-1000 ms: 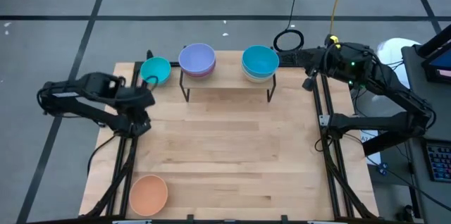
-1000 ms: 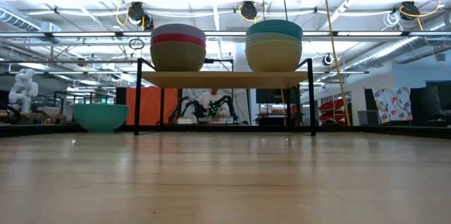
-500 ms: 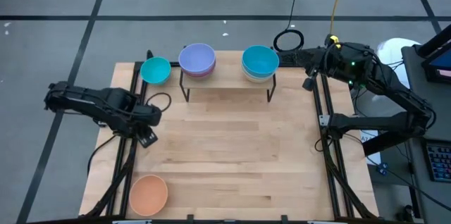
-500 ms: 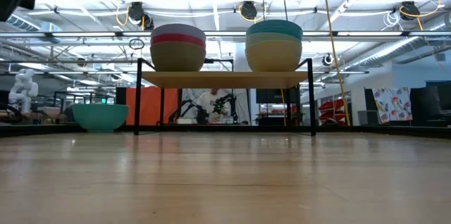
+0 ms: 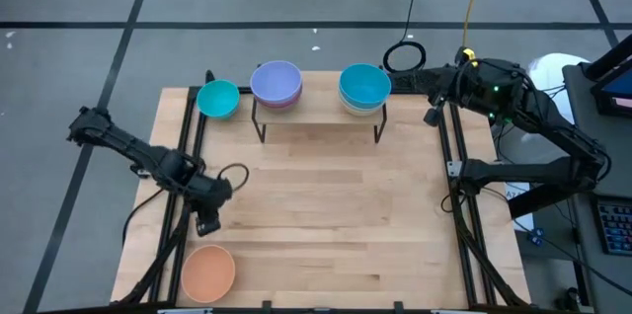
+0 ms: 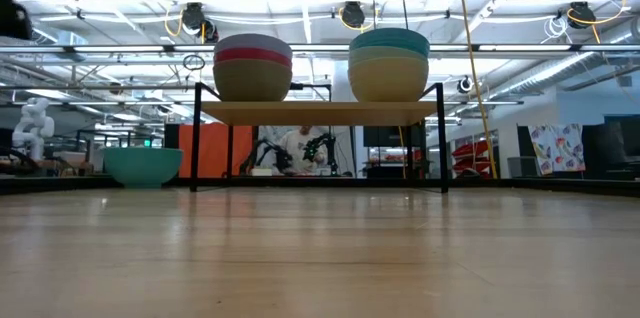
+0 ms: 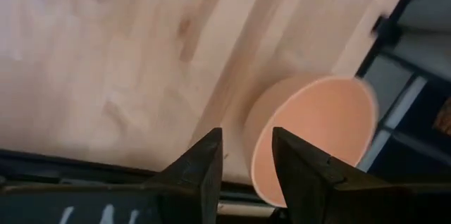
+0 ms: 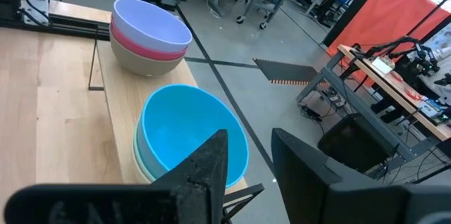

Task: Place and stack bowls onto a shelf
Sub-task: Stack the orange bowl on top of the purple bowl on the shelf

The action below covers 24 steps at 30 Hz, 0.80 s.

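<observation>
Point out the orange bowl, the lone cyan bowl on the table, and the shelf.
orange bowl (image 5: pixel 207 273): high view, middle of its inside.
cyan bowl (image 5: pixel 217 99): high view, middle of its inside.
shelf (image 6: pixel 320 113): low view, front edge of the plank.

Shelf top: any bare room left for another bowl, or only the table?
The shelf is crowded: the lavender-topped stack and the blue-topped stack leave only a narrow gap between them. The table lies bare from the shelf legs down to the orange bowl, past the left gripper. A blue bowl sits beside the shelf.
</observation>
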Motion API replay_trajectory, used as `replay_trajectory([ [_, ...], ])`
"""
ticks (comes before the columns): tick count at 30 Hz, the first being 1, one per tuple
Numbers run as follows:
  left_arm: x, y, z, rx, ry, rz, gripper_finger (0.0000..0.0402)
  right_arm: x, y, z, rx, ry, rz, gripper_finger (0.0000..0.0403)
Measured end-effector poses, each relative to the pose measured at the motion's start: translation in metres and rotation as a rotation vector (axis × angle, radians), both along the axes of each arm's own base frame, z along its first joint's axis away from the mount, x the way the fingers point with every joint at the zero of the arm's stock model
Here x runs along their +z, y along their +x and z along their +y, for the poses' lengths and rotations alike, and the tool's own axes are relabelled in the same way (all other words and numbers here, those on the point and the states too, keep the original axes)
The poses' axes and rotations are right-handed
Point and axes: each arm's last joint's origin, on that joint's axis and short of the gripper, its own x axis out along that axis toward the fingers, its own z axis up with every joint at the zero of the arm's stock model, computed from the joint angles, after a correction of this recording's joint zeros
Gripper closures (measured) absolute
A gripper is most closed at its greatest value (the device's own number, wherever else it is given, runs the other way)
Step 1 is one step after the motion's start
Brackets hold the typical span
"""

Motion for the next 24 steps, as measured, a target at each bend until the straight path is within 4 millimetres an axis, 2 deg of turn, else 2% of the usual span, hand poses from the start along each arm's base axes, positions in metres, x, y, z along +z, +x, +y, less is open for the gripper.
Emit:
replay_trajectory([
  [7,-0.018,-0.007,-0.029,-0.140,0.054,0.063,0.0273,0.000,0.000,0.000,0.000,-0.001,-0.002,0.0300],
  [15,-0.026,0.001,-0.063,-0.168,0.018,-0.019,0.0273,0.000,0.000,0.000,0.000,-0.001,-0.002,0.0300],
  [24,-0.046,0.005,-0.082,-0.153,0.123,-0.006,0.0273,0.000,0.000,0.000,0.000,-0.001,-0.001,0.0300],
])
